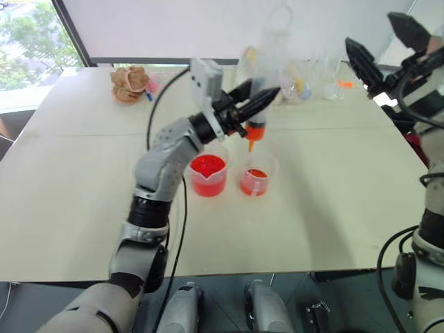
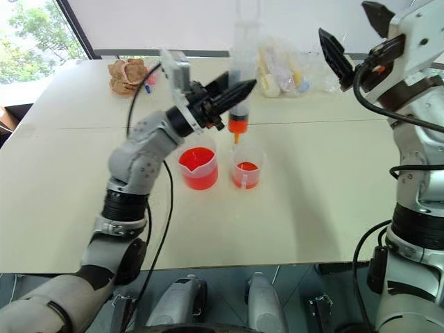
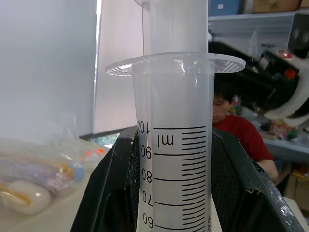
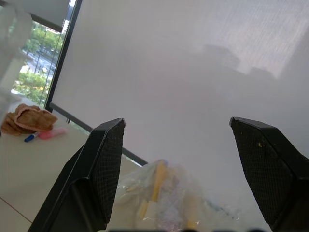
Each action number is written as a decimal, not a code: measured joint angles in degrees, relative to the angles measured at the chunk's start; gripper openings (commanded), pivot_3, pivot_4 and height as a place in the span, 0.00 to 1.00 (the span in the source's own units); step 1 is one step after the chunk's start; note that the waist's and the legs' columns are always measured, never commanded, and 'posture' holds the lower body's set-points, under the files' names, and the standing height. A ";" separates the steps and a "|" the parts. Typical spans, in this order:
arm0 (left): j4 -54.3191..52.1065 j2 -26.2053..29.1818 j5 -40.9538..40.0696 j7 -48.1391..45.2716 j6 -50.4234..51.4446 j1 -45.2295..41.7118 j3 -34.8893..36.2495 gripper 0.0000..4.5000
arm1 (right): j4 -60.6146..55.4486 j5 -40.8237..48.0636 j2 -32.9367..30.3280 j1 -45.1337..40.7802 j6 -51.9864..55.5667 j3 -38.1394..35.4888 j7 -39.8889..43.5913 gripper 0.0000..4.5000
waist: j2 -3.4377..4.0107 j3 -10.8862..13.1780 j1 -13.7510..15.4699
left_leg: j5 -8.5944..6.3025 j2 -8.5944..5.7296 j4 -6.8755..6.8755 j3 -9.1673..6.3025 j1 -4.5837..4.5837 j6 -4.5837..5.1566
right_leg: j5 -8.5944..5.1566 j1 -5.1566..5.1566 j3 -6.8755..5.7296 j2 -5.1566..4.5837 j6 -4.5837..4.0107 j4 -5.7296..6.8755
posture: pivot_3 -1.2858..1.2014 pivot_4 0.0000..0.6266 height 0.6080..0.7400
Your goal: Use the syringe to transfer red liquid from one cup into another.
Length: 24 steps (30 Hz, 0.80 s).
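Nearest me on the counter (image 1: 333,208), the smaller cup (image 1: 255,182) sits just right of the beaker (image 1: 208,175). My left claw (image 1: 260,99) pinches the syringe (image 1: 255,104) upright, orange tip at six o'clock directly over that cup. My right claw (image 1: 385,38) hangs spread at two o'clock, well apart.
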 measured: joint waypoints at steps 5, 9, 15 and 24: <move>2.32 -1.59 3.15 -1.63 -3.09 1.90 -2.91 0.31 | -3.32 0.65 -0.20 0.37 1.94 -0.08 -0.30 0.80 | 0.00 0.00 -0.03 | 0.00 0.03 0.00 0.00 0.00 0.00 | 0.00 0.00 0.00 0.00 0.00 0.01 | 0.52 0.24 1.00; 2.29 -1.71 5.06 -2.58 -4.50 4.70 -4.77 0.31 | -7.61 1.38 -0.66 1.65 4.34 3.68 0.71 0.80 | 0.00 0.00 0.00 | 0.00 0.05 0.00 -0.02 0.00 0.01 | 0.00 0.00 0.01 -0.02 0.00 0.01 | 0.52 0.24 1.00; 2.08 -1.67 6.89 -2.59 -5.33 6.63 -5.71 0.31 | -9.72 2.72 -0.04 2.16 6.56 7.28 1.40 0.80 | 0.00 0.00 0.26 | 0.00 0.04 0.01 -0.03 -0.02 0.02 | 0.00 0.00 0.01 -0.04 0.00 0.00 | 0.52 0.24 1.00; 0.23 -2.28 7.75 -2.29 -5.30 8.33 -7.11 0.31 | -5.51 -2.36 -1.17 2.79 2.87 10.24 2.61 0.80 | 0.00 0.00 0.14 | -0.01 0.03 0.01 -0.02 -0.01 0.04 | 0.00 0.00 0.01 -0.04 0.00 -0.01 | 0.52 0.24 1.00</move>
